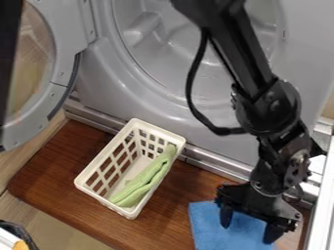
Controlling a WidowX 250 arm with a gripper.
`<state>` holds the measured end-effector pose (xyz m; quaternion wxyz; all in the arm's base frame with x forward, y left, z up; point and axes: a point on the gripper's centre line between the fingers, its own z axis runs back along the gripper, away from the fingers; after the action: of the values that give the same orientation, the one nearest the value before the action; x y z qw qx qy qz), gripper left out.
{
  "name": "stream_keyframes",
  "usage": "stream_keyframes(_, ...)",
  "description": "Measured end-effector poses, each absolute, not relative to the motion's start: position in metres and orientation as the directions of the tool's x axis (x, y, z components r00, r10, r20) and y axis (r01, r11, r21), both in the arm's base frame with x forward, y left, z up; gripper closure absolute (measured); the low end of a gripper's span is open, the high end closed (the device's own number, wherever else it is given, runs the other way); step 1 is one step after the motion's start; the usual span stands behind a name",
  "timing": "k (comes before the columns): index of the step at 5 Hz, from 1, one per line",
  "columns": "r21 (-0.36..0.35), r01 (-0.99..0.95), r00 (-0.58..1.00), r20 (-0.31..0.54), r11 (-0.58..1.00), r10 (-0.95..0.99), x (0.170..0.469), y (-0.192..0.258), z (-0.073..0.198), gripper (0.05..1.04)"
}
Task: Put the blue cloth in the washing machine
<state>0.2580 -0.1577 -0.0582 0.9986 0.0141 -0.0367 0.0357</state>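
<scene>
Blue cloth point(207, 227) lies on the bench point(55, 168) beneath the hand point(248, 225), which is wide open and empty; probably light and limp, the cloth should bunch easily when pinched near its middle.

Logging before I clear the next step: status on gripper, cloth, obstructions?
Gripper open, over blue cloth. Cloth on wooden surface, outside washer. Door open; basket below opening could crowd path.

The drum point(153, 63) gapes open, door point(64, 73) swung aside, with the white basket point(105, 151) standing in front
</scene>
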Motion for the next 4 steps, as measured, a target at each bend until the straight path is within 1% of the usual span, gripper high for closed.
stream_keyframes(1,0.027,-0.093,0.993,0.077,0.995,0.090,0.2549,-0.1564,-0.0744,0.085)
stream_keyframes(2,-0.020,-0.123,0.989,0.085,0.992,0.125,0.2559,-0.1558,-0.0791,0.135)
stream_keyframes(4,-0.011,-0.131,0.988,0.075,0.991,0.132,0.2524,-0.1515,-0.0804,0.638)
